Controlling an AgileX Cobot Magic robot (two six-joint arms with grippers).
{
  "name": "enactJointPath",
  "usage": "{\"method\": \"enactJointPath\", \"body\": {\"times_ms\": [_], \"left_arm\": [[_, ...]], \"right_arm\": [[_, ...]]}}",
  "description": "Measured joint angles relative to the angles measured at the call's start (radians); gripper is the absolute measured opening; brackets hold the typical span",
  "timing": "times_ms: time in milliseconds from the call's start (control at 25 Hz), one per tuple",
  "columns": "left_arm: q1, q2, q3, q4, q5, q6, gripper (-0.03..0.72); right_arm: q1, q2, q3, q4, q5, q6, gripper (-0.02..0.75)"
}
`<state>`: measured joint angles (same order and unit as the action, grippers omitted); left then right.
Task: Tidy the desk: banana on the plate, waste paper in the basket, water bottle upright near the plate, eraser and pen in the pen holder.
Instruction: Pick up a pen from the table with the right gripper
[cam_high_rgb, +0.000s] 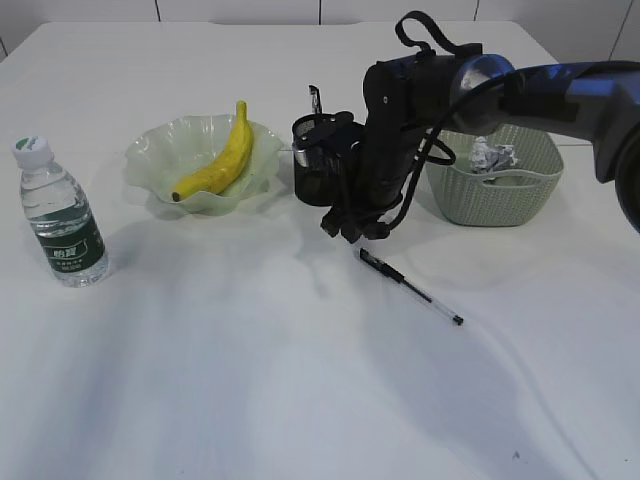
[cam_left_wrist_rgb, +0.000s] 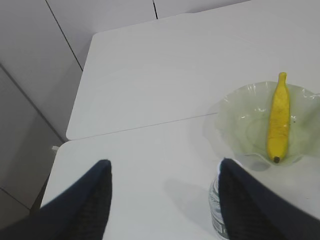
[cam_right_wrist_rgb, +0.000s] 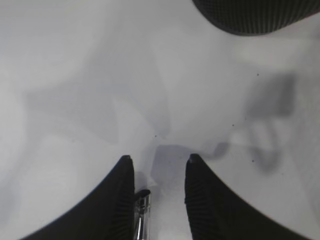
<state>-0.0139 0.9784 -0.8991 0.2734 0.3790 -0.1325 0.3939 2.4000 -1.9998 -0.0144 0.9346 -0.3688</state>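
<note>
Right tool hovers with jaws parted over the cap end of the slim black-and-clear pen lying on the white bench, not grasping it; left tool is released, empty.

Looked like a robotics lab or test room staged as a desk. Plain white tabletop, butted against a second white table at its far edge, bare pale wall panels behind. Carried a sparse set of props: water bottle near the left edge, banana in a green plate, mesh pen holder, green basket with crumpled paper, pen. Dominated by a black robot arm reaching in from the right edge.
</note>
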Motion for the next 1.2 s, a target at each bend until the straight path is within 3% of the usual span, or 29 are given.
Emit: {"method": "enactJointPath", "body": {"times_ms": [320,1200], "left_arm": [[0.0,0.0,0.0,0.0,0.0,0.0,0.475],[0.0,0.0,0.0,0.0,0.0,0.0,0.475]], "right_arm": [[-0.007,0.0,0.0,0.005,-0.012,0.027,0.262],[-0.009,0.0,0.0,0.014,0.203,0.031,0.261]]}}
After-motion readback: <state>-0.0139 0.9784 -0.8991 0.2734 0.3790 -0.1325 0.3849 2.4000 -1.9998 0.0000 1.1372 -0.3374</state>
